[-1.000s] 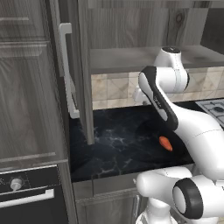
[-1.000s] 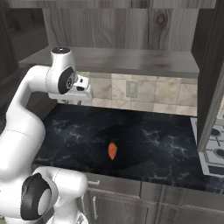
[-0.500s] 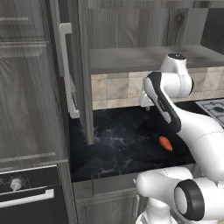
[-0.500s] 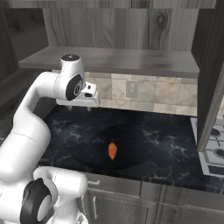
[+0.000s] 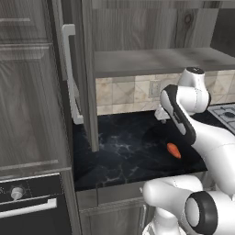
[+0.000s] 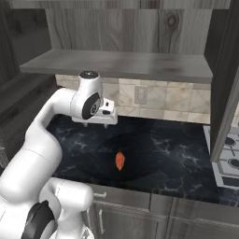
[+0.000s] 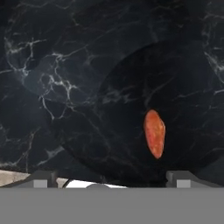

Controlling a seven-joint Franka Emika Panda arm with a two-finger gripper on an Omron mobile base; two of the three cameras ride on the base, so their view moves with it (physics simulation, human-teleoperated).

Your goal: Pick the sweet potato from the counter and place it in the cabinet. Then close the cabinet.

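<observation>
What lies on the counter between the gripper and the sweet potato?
Nothing: in the hand view only bare black counter separates the gripper from the sweet potato. The right base view agrees, with the gripper above the counter and apart from the potato.

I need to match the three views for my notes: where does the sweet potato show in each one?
Left base view: sweet potato lies right of centre on the counter, beside the arm.
Right base view: at centre, on the counter in front of the hand.
Hand view: right of centre, low.
Shared landmark: the black counter with white veins.
</observation>
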